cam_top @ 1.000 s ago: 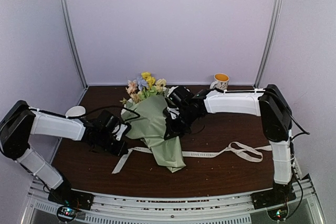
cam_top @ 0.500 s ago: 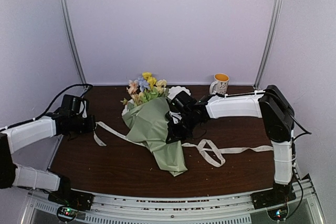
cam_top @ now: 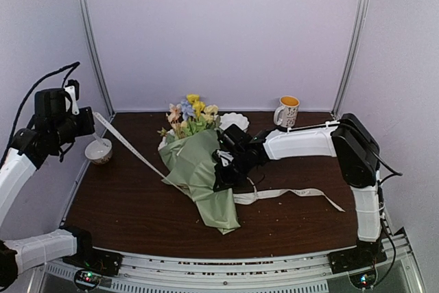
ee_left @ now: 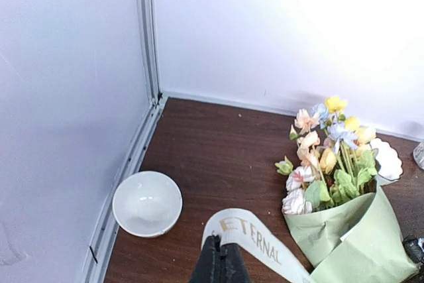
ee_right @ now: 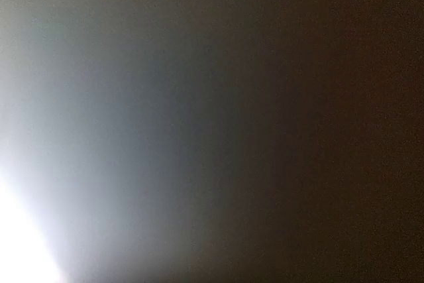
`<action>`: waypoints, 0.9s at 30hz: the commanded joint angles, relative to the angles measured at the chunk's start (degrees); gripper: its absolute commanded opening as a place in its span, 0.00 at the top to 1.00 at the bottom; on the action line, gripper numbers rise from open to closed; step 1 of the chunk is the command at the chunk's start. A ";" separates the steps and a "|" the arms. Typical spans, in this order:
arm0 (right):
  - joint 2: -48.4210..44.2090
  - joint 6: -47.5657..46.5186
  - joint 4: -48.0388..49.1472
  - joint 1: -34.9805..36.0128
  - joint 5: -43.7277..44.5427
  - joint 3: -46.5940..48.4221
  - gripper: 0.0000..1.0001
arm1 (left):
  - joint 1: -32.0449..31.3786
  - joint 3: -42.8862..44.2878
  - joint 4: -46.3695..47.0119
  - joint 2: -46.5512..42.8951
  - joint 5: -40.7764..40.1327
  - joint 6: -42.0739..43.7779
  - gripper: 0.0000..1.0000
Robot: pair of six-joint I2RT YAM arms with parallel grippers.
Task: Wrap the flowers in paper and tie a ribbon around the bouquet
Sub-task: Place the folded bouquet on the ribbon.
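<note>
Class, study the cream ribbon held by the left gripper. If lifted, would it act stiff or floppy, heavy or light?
Probably floppy: the ribbon runs straight only where the left gripper stretches it, while its free tail wanders loosely over the table. Likely light too: it is a narrow, thin strip.

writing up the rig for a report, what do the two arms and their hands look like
Both the left arm and the right arm have smooth white shell links joined by chunky black joints. The left hand and right hand are black. A black cable loops above the left arm. No markings are readable.
</note>
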 commanded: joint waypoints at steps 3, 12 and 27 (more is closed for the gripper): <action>2.11 1.48 -0.31 0.71 0.68 2.26 1.00 | 0.13 5.95 -1.87 -1.68 4.92 5.57 1.00; 3.18 1.43 -0.75 0.94 0.73 2.95 1.00 | -17.93 6.56 7.41 9.42 15.07 8.87 1.00; 2.88 1.30 -0.44 1.55 0.30 2.67 0.98 | -25.58 13.33 11.97 53.92 30.45 3.30 1.00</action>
